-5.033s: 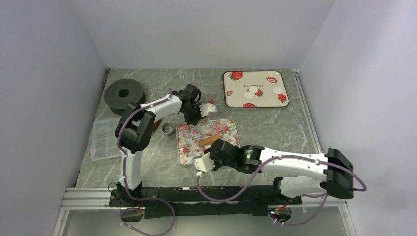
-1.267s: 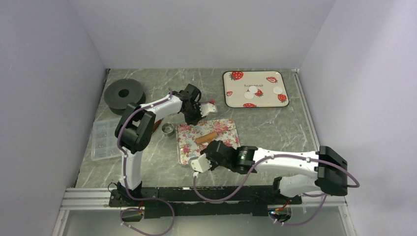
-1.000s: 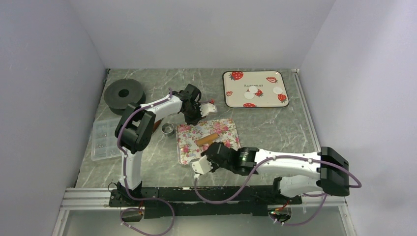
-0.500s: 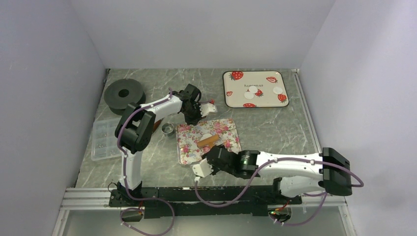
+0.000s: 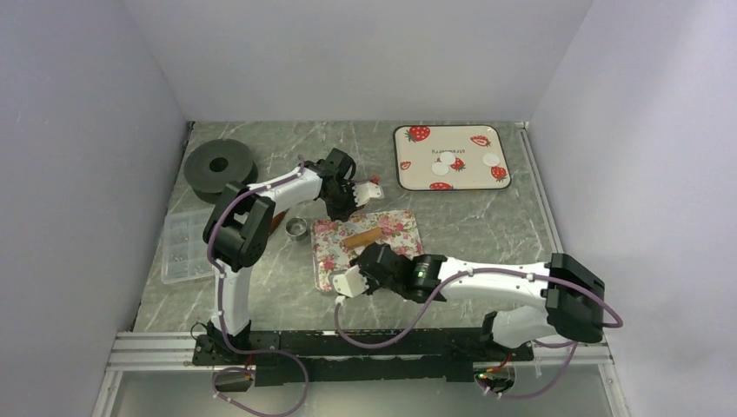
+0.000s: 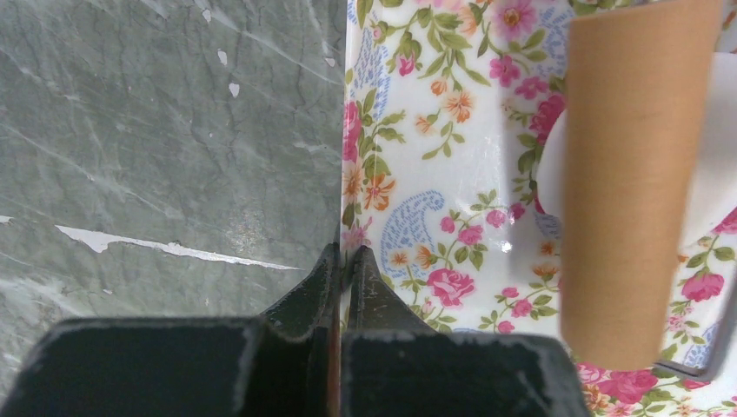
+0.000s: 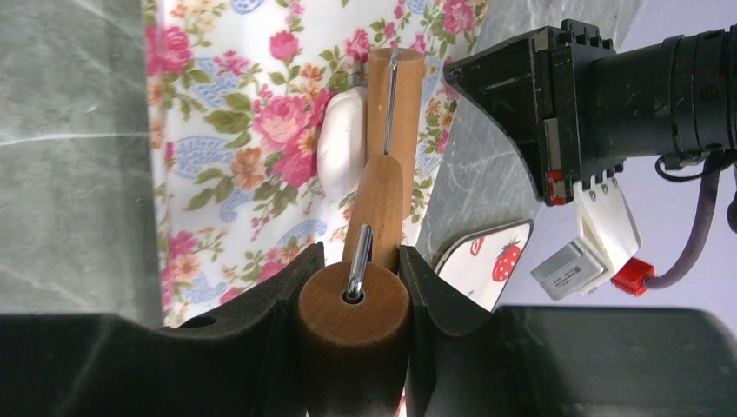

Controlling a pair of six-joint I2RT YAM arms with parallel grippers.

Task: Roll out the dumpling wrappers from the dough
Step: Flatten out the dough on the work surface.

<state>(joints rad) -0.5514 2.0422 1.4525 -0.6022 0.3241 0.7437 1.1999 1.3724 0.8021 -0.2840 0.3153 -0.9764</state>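
Seen from above, a few thin, flat, white round dumpling wrappers (image 5: 448, 160) lie on the strawberry tray (image 5: 474, 176), beyond the floral mat (image 5: 326, 252). The left wrist view shows the left gripper (image 6: 341, 259) pinched tight on that mat's edge, with white dough (image 6: 549, 165) under the rolling pin (image 6: 639, 174). In the right wrist view the right gripper (image 7: 355, 276) clasps the pin's wooden handle.

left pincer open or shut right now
Shut: in the left wrist view the left pincer has its fingers pressed together with no gap, nipping the floral tray rim.
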